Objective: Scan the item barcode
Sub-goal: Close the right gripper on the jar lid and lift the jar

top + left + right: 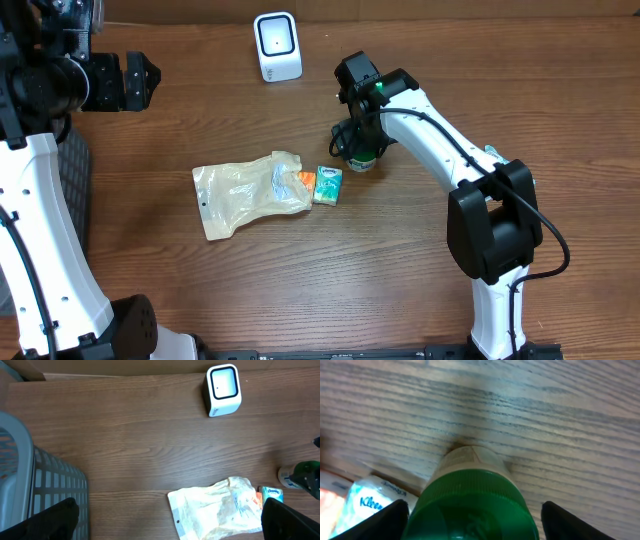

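A small bottle with a green cap (472, 505) stands upright on the wooden table, just right of a teal Kleenex pack (328, 185). My right gripper (477, 522) is lowered over the bottle (361, 160). Its jaws stand open on either side of the cap, with a gap on the right side. The white barcode scanner (277, 46) stands at the back of the table, also seen from the left wrist as the scanner (223, 387). My left gripper (143, 81) hangs open at the far left, holding nothing.
A crumpled clear plastic pouch (250, 192) lies left of the Kleenex pack, with an orange item against its right edge. A grey slatted basket (30, 485) sits at the table's left side.
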You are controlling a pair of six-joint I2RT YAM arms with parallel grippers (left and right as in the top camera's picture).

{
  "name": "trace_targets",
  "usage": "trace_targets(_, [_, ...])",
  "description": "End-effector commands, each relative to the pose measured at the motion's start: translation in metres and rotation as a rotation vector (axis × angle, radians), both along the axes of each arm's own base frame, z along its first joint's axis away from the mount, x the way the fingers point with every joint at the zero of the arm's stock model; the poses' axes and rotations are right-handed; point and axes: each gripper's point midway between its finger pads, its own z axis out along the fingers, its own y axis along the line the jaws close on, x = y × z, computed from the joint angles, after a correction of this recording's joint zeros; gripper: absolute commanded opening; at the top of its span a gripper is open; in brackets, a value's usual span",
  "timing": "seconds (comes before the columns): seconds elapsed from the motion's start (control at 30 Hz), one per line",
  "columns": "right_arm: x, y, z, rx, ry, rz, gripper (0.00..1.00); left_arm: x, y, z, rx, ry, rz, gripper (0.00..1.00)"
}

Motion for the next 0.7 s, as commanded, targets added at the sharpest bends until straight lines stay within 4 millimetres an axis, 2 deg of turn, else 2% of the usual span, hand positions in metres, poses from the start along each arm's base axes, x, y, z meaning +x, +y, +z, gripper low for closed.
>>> trace_targets(0.0, [0.001, 0.001, -0.003, -0.01, -0.003, 0.008, 0.74, -0.001, -0.001, 0.003, 0.002, -0.009, -0.015, 1.0])
trace_targets(0.17, [0.001, 0.001, -0.003, -0.008, -0.007, 0.008, 0.64, -0.001, -0.001, 0.003, 0.002, -0.009, -0.015, 1.0])
trace_targets(0.33, [0.001, 0.001, -0.001, -0.007, -0.005, -0.003, 0.48, -0.001, -0.001, 0.003, 0.002, -0.009, -0.015, 1.0])
trace_targets(0.5, [-0.004, 0.002, 0.0, -0.002, 0.019, 0.0, 0.46, -0.001, -0.001, 0.003, 0.002, -0.009, -0.015, 1.0])
trace_targets(0.67, [-0.004, 0.007, 0.013, 0.027, 0.026, 0.005, 0.35, -0.001, -0.001, 0.003, 0.002, -0.009, -0.015, 1.0])
